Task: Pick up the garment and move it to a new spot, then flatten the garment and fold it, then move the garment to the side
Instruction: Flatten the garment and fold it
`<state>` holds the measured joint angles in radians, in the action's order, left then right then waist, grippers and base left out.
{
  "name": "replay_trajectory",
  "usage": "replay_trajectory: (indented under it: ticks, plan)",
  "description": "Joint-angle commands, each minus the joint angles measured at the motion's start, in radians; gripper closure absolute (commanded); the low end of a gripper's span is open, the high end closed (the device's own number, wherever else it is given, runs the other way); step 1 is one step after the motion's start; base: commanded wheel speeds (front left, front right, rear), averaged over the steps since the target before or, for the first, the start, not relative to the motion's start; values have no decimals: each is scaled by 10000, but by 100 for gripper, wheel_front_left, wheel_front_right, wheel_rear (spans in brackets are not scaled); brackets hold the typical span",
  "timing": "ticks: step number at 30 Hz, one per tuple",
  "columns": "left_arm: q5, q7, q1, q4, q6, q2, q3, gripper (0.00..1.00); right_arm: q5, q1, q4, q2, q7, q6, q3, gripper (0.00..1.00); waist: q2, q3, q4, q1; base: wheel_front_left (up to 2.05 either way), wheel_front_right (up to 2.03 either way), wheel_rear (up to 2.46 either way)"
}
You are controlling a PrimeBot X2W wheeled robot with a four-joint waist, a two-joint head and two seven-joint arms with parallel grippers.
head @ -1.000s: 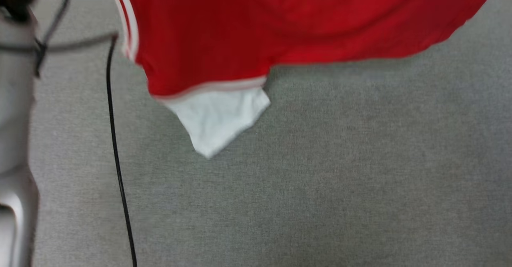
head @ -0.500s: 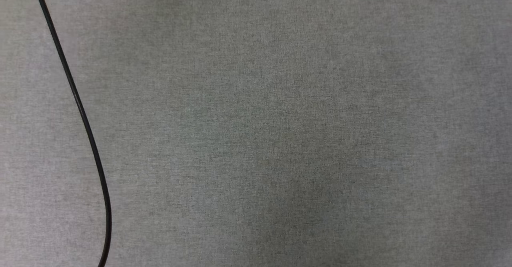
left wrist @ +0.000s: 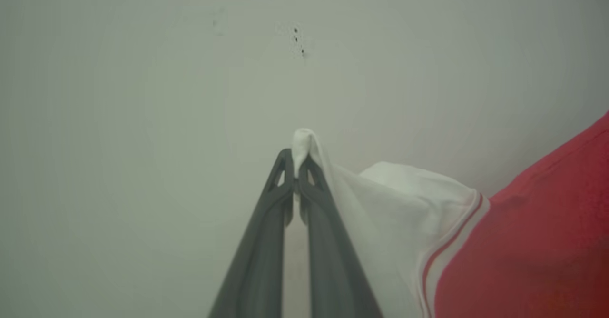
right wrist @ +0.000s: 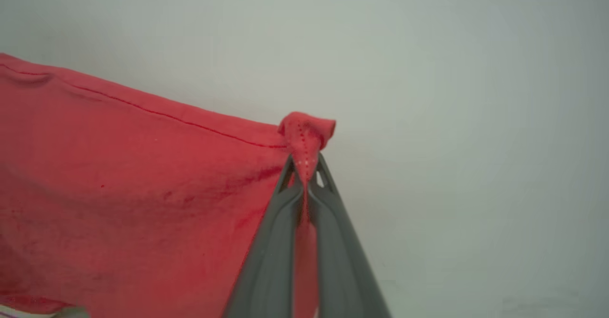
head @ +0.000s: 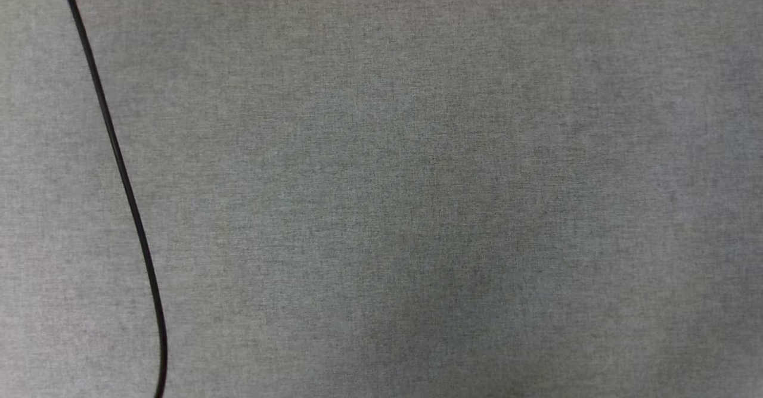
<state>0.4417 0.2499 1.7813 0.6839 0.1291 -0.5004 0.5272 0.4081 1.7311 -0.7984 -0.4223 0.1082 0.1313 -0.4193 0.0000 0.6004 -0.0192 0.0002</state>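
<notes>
In the left wrist view my left gripper (left wrist: 296,158) is shut on the tip of a white sleeve of the garment (left wrist: 523,242); the sleeve's red-and-white striped trim and the red body hang off to the right. In the right wrist view my right gripper (right wrist: 304,168) is shut on a pinched corner of the red garment (right wrist: 133,184), whose hemmed edge stretches away to the left. Both grips are held up in front of a pale wall.
The head view looks down on a grey fabric surface (head: 417,195), with a thin black cable (head: 119,171) curving down its left side. A pale wall (left wrist: 142,94) with a few small dark marks stands behind the left gripper.
One second ago the red garment and its white sleeve hung across the top of the head view; they have since left that view, which now holds the grey surface and the cable.
</notes>
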Motion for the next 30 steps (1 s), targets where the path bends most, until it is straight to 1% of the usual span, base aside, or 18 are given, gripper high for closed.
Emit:
replay_trajectory:
  ticks: [1, 4, 8, 11, 12, 14, 23, 28, 30]
  plan:
    - [256, 113, -513, 9, 3, -79, -47, 100, 275, -386, -161, 98, -275, -11, -201, 100, 0, -15, 44, -2, 0, 0, 0]
    - [542, 147, -1421, -180, 4, -169, -46, 100, 640, -1027, -262, 133, -603, -11, -606, 100, 0, -118, 76, -2, 0, 0, 0]
    - [629, 167, -2825, -881, 0, -365, -192, 100, 1186, -1983, -130, 39, -943, -11, -1165, 100, 0, -325, 103, -2, 0, 0, 0]
    - [686, 168, -4150, -1359, -86, -292, -388, 100, 1632, -2843, 1, -104, -1153, -11, -1522, 100, 0, -567, 164, -2, 0, 0, 0]
    - [686, 168, -4150, -1359, -86, -292, -388, 100, 1632, -2843, 1, -104, -1153, -11, -1522, 100, 0, -567, 164, -2, 0, 0, 0]
    - [708, 170, -5025, -1765, -183, -214, -527, 100, 1960, -3495, 126, -175, -1304, -11, -1696, 100, 0, -772, 207, -2, 0, 0, 0]
    - [851, 164, -9658, -3708, -929, -39, -1255, 100, 2834, -6665, 1155, -567, -1527, -11, -2738, 100, 0, -1947, 251, -2, 0, 0, 0]
    - [954, 164, -12010, -4358, -1169, 114, -1483, 100, 3201, -8183, 1574, -1035, -1416, -11, -3137, 100, 0, -2760, 284, -2, 0, 0, 0]
    - [996, 164, -12881, -4505, -1173, 194, -1437, 100, 3327, -8761, 1720, -1208, -1390, -11, -3268, 100, 0, -3133, 317, -2, 0, 0, 0]
